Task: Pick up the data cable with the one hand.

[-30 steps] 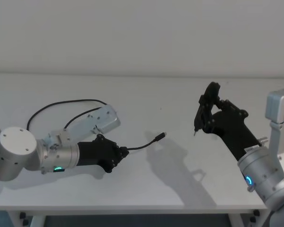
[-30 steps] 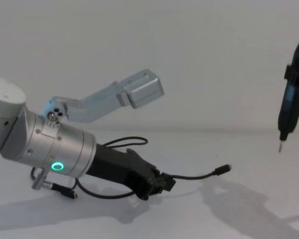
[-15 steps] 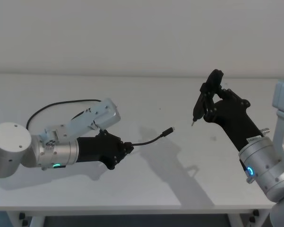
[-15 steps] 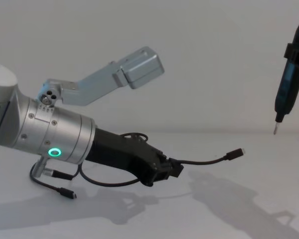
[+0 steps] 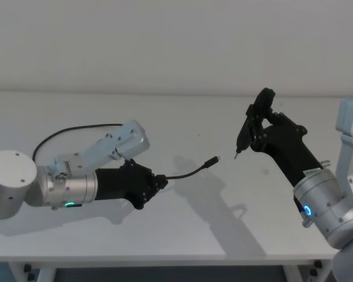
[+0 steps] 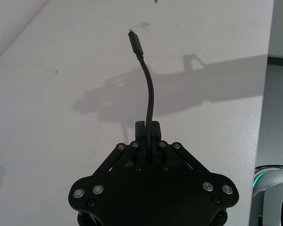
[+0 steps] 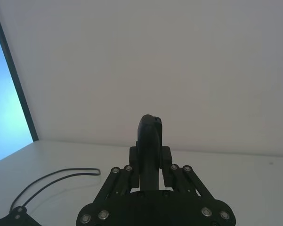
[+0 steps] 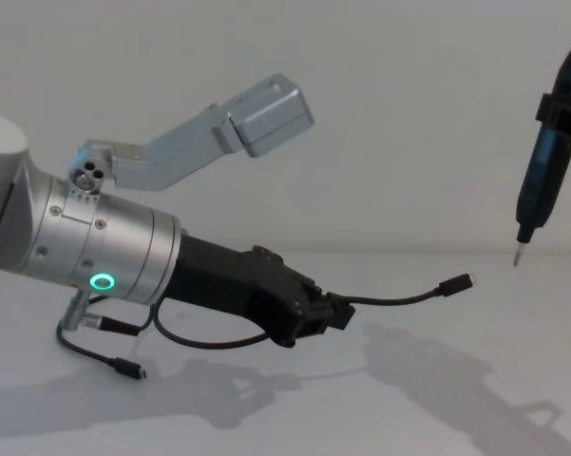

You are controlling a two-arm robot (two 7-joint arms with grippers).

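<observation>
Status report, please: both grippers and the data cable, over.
Left gripper shut on data cable, plug end above table. Right gripper raised, shut on black pin-tipped tool. No obstruction.

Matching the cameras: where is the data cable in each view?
Head: the data cable loops far left, then through the left gripper toward the middle.
Left wrist: sticks out between the fingers.
Right wrist: thin loop on the table, beyond the tool in the right gripper.
Chest: juts rightward from the gripper.
Shared landmark: the left gripper shut on it.
</observation>
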